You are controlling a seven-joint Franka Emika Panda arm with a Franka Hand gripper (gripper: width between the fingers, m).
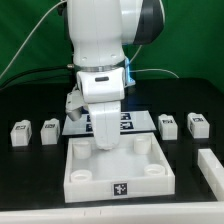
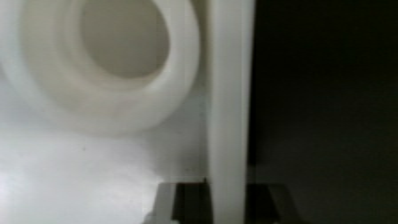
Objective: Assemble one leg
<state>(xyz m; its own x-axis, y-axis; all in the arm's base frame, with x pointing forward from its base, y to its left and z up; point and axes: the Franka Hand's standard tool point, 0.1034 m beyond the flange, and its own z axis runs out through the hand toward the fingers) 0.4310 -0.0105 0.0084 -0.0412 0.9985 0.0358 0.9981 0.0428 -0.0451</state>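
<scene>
White panel (image 1: 95, 183) is held by the gripper (image 1: 104, 142) at its far edge, nearest leg (image 1: 49, 130) well apart.

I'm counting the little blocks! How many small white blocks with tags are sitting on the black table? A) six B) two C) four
C: two legs sit on the exterior view's left and two more on its right.

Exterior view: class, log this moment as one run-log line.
arm low over panel far edge | legs four loose, two either side | sockets none visibly filled
</scene>
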